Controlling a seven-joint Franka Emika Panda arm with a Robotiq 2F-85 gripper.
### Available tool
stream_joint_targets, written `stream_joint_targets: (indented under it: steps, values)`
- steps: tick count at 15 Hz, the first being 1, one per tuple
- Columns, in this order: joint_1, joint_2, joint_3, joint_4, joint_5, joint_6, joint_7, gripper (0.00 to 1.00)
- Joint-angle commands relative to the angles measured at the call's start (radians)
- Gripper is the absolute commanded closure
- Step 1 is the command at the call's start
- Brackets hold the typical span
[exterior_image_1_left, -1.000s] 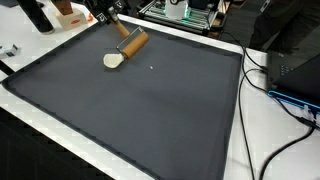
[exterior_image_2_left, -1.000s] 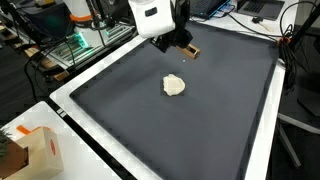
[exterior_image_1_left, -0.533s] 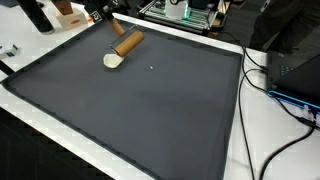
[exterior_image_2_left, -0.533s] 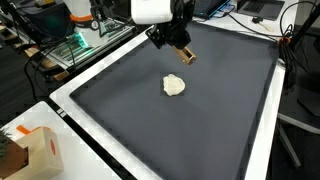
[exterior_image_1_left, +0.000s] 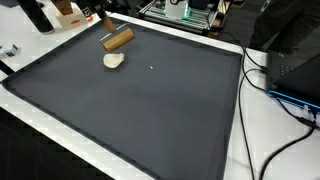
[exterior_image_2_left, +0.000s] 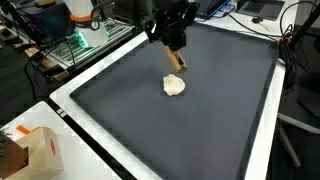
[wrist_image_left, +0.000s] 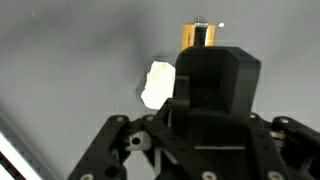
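Beneath the hand (exterior_image_2_left: 170, 40), a wooden roller (exterior_image_2_left: 177, 62) is gripped by its upper end and hangs tilted, with its lower end pointed down toward the dark mat (exterior_image_2_left: 210, 130). The hand is closed on the roller. Its fingers are mostly hidden by the black housing in the wrist view, where only the far end of the roller (wrist_image_left: 197, 36) is seen past that housing. Just below the roller's lower end, a pale lump of dough (exterior_image_2_left: 175, 86) lies flat on the mat. In an exterior view the roller (exterior_image_1_left: 118, 40) and the dough (exterior_image_1_left: 114, 61) are seen near each other, with a strip of mat showing between them. Whether the roller's lower end rests on the mat cannot be told. In the wrist view the dough (wrist_image_left: 158, 83) is seen just beside the housing, partly covered by it.

The mat is spread over a white desk (exterior_image_2_left: 62, 100), whose edge is left bare around it. Well apart from the hand, a cardboard box (exterior_image_2_left: 30, 150) is set on a separate table beside the desk. Black cables (exterior_image_1_left: 275, 85) are draped over the desk's edge on the side far from the hand.
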Motion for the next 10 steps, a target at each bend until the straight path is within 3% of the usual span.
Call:
stream_joint_targets:
  steps: [1,10]
  values:
    - [0.034,-0.013,-0.013,0.026,-0.110,-0.024,0.124,0.76]
    - [0.103,0.001,-0.021,0.042,-0.380,-0.022,0.411,0.76]
